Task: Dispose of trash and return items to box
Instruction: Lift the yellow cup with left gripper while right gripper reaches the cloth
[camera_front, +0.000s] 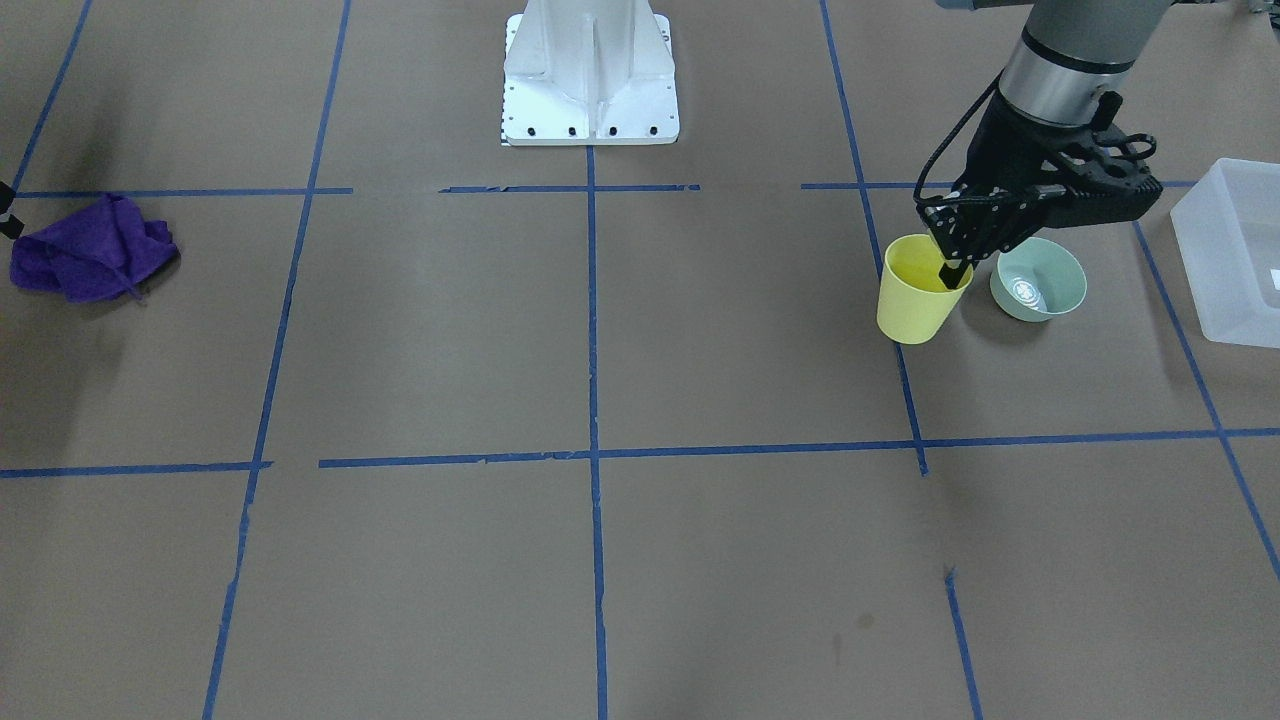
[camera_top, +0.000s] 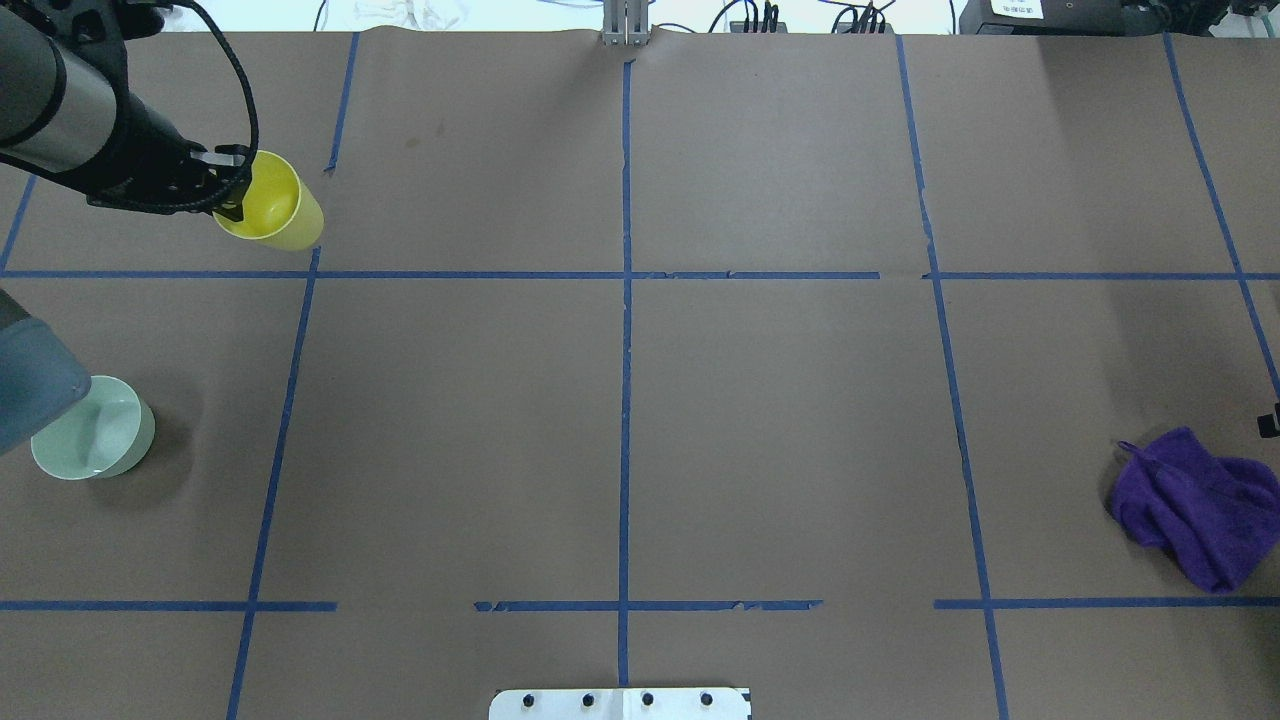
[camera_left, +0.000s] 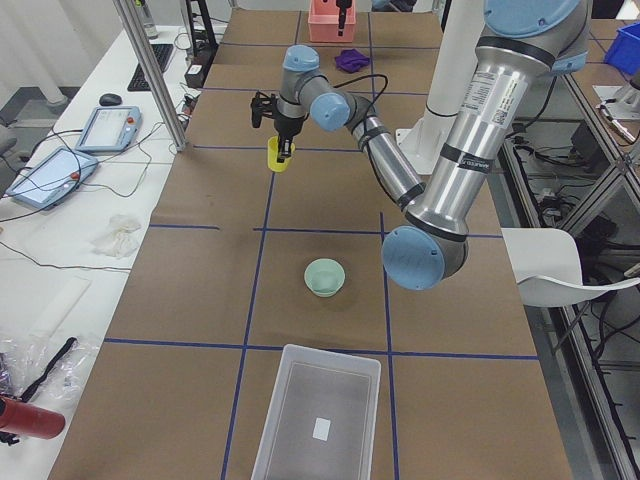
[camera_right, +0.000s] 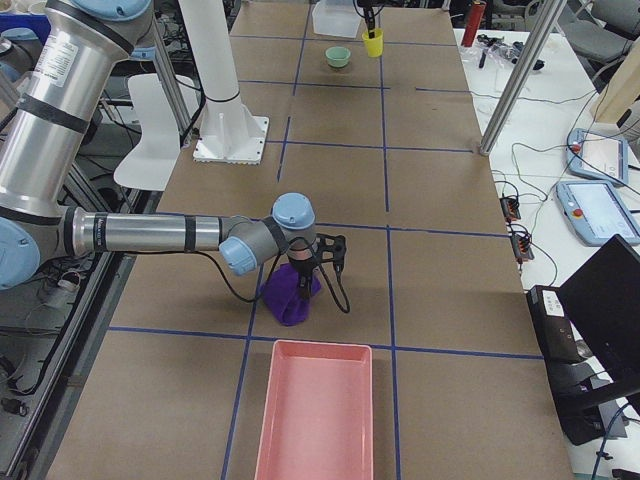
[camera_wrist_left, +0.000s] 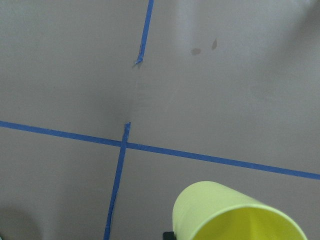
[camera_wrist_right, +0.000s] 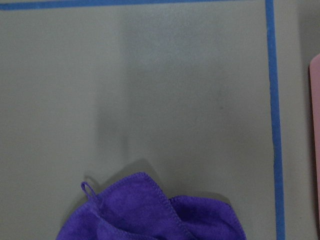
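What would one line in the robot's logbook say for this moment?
left gripper: shut on rim of small yellow plastic cup | pale green round bowl: not held | right gripper: at purple cloth, grip unclear

The yellow cup (camera_front: 915, 305) hangs clear of the table, mouth up, its rim pinched by the left gripper (camera_front: 952, 272). The pale mint-green bowl (camera_front: 1060, 275) sits upright on the brown paper near it. The frosted-white box (camera_front: 1205, 290), open-topped with a small white label, lies beyond the bowl at the table's end
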